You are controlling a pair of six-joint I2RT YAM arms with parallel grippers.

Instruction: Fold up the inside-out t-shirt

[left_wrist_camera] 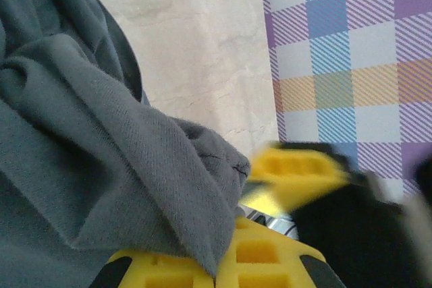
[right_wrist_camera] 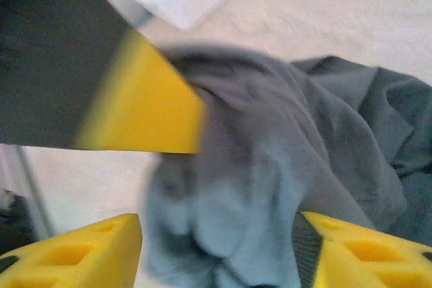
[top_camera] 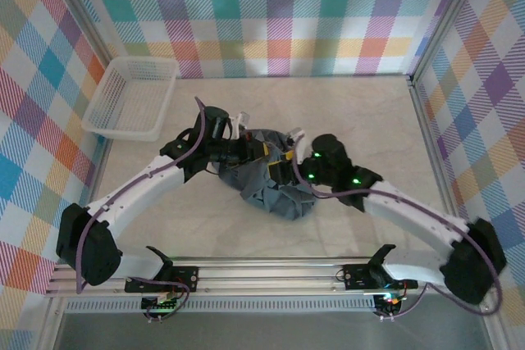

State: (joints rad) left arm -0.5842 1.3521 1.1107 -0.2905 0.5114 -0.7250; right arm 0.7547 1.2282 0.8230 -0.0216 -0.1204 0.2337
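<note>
Blurred right claw [right_wrist_camera: 217, 234] amid bunched t-shirt [right_wrist_camera: 324, 133]

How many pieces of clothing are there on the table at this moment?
1. The blue-grey t-shirt lies crumpled in a heap near the middle of the table. Its folds may hide something smaller underneath.

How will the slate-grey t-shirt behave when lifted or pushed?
Likely floppy: the t-shirt lies crumpled in soft, deep folds. Probably light for its size, since the fabric looks thin. Pushed, it would likely bunch rather than slide.
</note>
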